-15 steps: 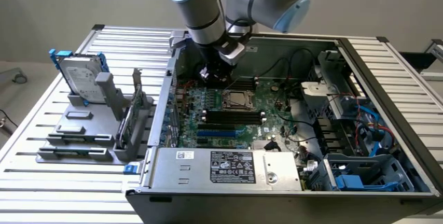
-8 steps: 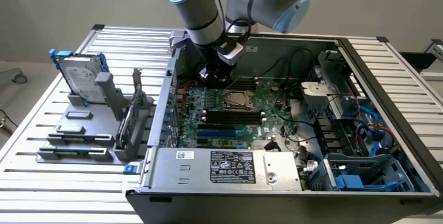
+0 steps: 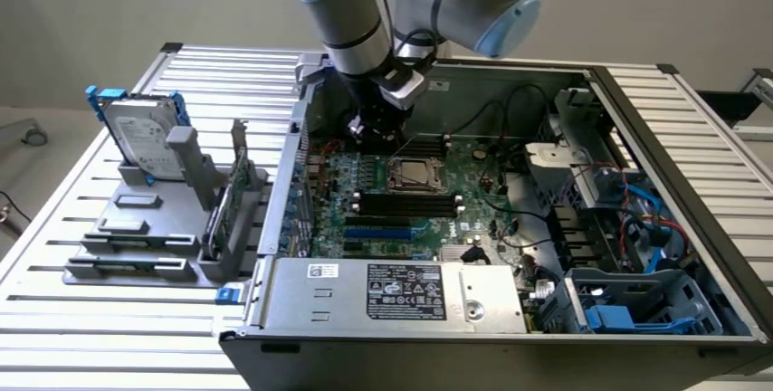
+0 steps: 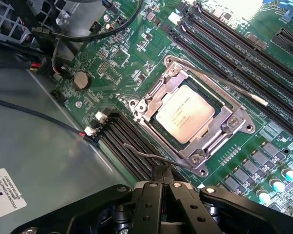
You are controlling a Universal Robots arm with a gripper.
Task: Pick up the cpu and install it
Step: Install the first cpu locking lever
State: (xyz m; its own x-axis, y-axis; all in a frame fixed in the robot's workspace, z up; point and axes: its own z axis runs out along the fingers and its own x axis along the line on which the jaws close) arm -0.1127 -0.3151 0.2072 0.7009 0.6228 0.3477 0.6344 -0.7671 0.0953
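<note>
Black gripper point(image 4: 162, 174): pinched fully shut, empty, tips just beside thin wire latch lever point(image 4: 144, 155), seemingly to work it. Small silvery-grey square cpu point(image 4: 184, 113): lies flat inside metal-framed socket point(image 4: 156, 100) of green motherboard point(image 4: 122, 56).

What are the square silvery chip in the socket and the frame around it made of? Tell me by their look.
Square silvery cpu: probably a metal lid, matte pale grey with faint printing and a soft reflection. Hinged socket frame: likely stamped steel, bright and shiny, with sharp glints at its bent edges.
</note>
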